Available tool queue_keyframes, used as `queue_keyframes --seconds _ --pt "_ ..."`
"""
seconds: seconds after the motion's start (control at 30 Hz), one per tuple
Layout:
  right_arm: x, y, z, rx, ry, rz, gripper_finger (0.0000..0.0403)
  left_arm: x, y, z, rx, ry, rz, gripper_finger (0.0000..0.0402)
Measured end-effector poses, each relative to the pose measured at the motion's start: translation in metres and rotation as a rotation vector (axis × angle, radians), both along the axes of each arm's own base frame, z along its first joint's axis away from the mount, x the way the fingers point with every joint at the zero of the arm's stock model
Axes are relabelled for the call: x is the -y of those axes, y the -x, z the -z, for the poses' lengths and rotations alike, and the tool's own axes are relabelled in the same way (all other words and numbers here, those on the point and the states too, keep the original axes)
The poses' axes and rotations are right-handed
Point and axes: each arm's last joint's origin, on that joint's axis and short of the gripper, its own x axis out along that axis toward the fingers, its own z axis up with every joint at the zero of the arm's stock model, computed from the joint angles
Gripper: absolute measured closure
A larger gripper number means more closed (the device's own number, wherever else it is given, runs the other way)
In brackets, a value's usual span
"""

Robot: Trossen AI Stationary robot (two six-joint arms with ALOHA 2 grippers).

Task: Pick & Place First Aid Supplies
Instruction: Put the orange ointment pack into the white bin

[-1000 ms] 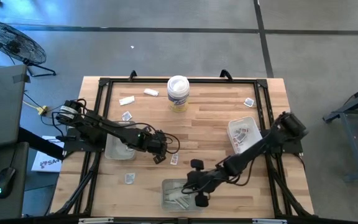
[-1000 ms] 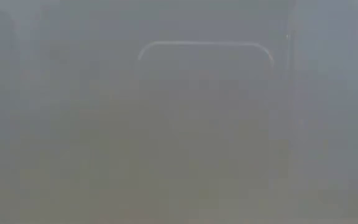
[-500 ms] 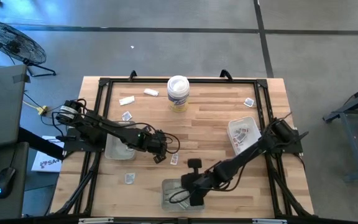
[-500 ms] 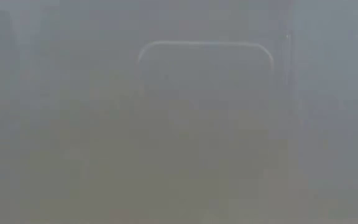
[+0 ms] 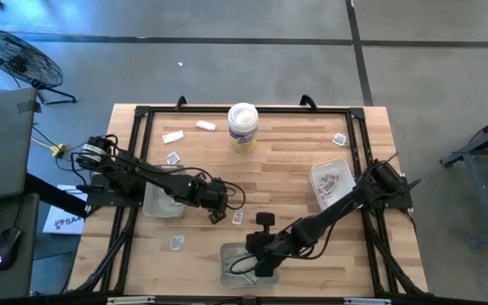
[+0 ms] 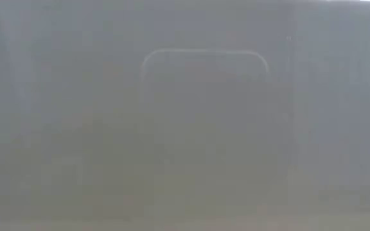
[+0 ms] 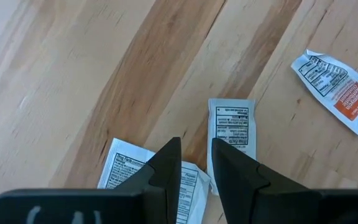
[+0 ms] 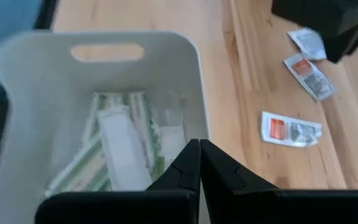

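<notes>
Item: first-aid packets, flat white squares with black print, some with an orange-red band. Three lie on the wood by my left gripper (image 7: 194,163), fingers slightly parted, empty: two packets (image 7: 232,134) (image 7: 129,171) just past the fingertips, one (image 7: 337,90) near. My right gripper (image 8: 199,163), closed, empty, hangs over the front tray (image 8: 36,93) of pale strip wrappers (image 8: 120,146).

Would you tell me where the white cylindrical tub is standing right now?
In the high view, the white tub stands upright at the table's far edge, near the middle, with two small packets lying to its left.
</notes>
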Motion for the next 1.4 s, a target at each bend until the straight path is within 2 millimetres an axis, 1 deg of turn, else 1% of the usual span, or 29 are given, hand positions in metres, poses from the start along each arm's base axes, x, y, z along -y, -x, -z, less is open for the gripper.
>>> queue_keyframes --seconds 0.23,0.4,0.47,0.63,0.7,0.8,0.9,1.0,1.23,1.3,1.4 --pt "0.001 0.002 -0.013 0.037 -0.024 -0.009 0.0402 0.002 -0.002 0.000 0.017 0.061 -0.012 0.0314" --pt "0.001 0.002 -0.014 0.033 -0.028 -0.011 0.0401 0.002 0.000 0.000 -0.003 0.078 -0.021 0.0314" --pt "0.001 0.002 -0.014 0.032 -0.036 -0.010 0.0399 0.005 0.001 0.001 -0.009 0.099 -0.006 0.0314" --pt "0.001 0.002 -0.014 0.032 -0.037 -0.011 0.0400 0.017 0.001 0.012 -0.046 0.115 0.038 0.0314" --pt "0.001 0.002 -0.014 0.031 -0.039 -0.012 0.0402 0.021 -0.003 0.016 -0.030 0.109 0.051 0.0314" --pt "0.002 0.001 -0.014 0.038 -0.043 -0.010 0.0401 0.021 -0.005 0.020 -0.033 0.074 0.068 0.0314" --pt "0.003 0.000 -0.015 0.043 -0.047 -0.007 0.0398 0.019 -0.006 0.021 -0.021 0.016 0.072 0.0314" --pt "0.003 0.000 -0.015 0.041 -0.061 0.000 0.0396 0.011 -0.010 0.020 -0.003 -0.046 0.069 0.0314" --pt "0.002 -0.001 -0.015 0.048 -0.074 0.007 0.0396 -0.011 -0.016 0.019 -0.001 -0.073 0.057 0.0314" --pt "0.002 -0.001 -0.015 0.049 -0.075 0.006 0.0396 -0.013 -0.016 0.016 0.005 -0.062 0.063 0.0314" --pt "0.002 -0.001 -0.015 0.046 -0.082 0.000 0.0395 -0.010 -0.014 0.012 0.005 -0.034 0.097 0.0314"
